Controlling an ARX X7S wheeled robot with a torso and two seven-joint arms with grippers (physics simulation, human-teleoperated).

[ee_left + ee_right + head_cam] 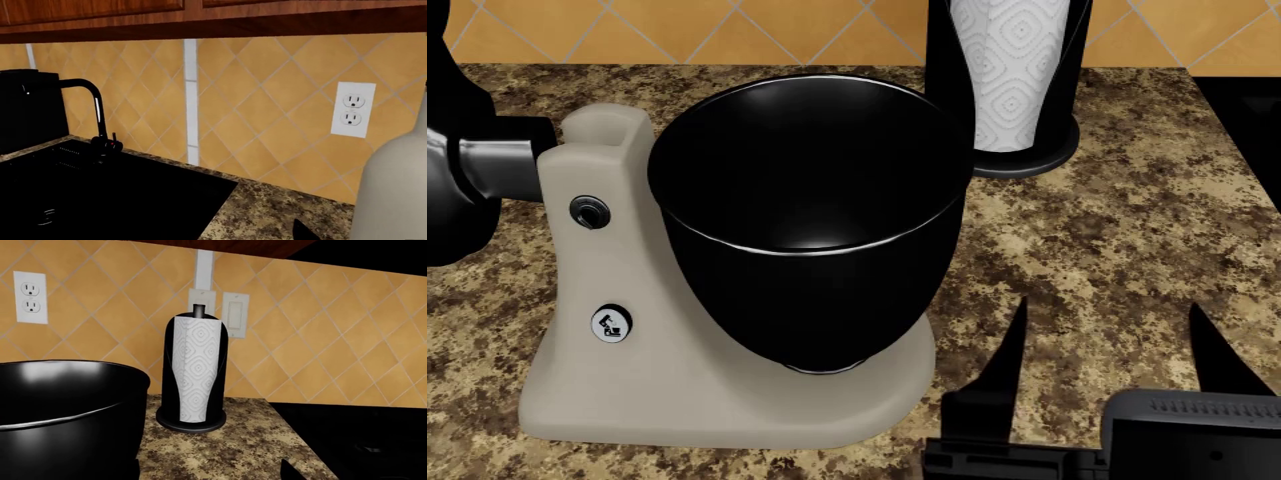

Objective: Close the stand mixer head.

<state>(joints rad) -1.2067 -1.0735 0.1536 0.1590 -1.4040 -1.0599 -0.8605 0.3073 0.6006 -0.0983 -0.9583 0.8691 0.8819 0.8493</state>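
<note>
The stand mixer head shows raised at the left edge of the head view. That view also shows the beige base and column (587, 300) with two round knobs and the glossy black bowl (807, 210). A pale rounded shape (393, 190) fills one edge of the left wrist view; I cannot tell which part of the mixer it is. My left arm (481, 165) is left of the column, its gripper out of the head view. In the left wrist view one black fingertip (303, 231) shows far off-centre, so the jaws stand apart. My right gripper (1114, 345) is open and empty over the counter, right of the bowl.
A black paper towel holder (1014, 70) stands behind the bowl; it also shows in the right wrist view (195, 375). A black sink (100, 200) with a black faucet (97, 107) lies left of the mixer. A black cooktop (360, 435) lies to the right. Wall outlet (352, 109) on tiled backsplash.
</note>
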